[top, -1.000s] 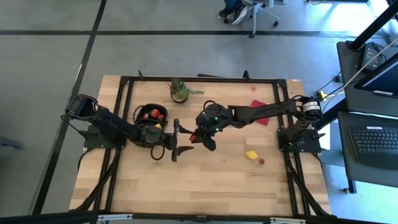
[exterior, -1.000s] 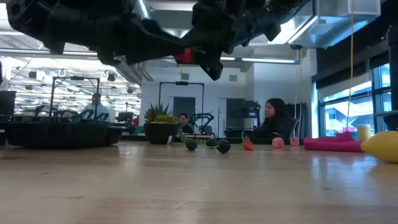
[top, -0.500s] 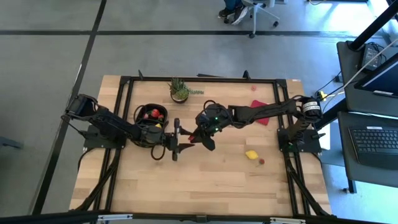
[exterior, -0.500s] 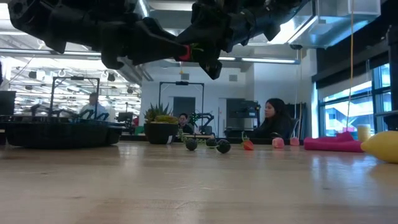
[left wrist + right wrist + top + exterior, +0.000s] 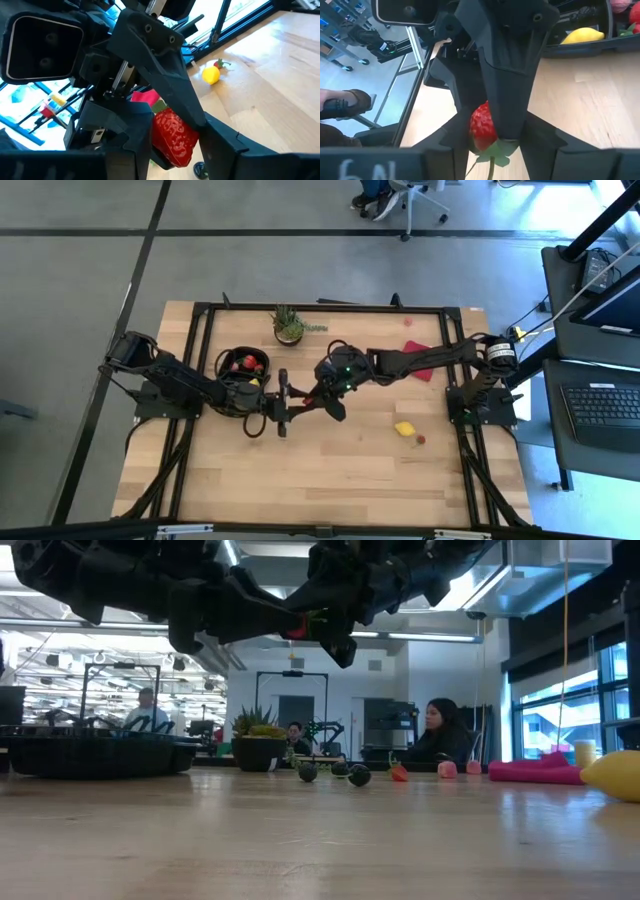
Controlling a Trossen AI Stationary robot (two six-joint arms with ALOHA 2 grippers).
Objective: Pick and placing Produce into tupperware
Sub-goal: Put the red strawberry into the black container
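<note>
Strawberry [image 5: 172, 137] hangs in mid-air above the table [image 5: 330, 470], pinched between both our grippers at once: our right gripper [image 5: 322, 397] grips it as before, while our left gripper [image 5: 290, 403], wide apart a second ago, has closed its fingers onto the same fruit. Behind our left gripper sits the tupperware [image 5: 241, 363], already holding red and yellow pieces. Beyond our right gripper a lemon [image 5: 404, 428] and a small red berry [image 5: 420, 439] lie on the wood.
</note>
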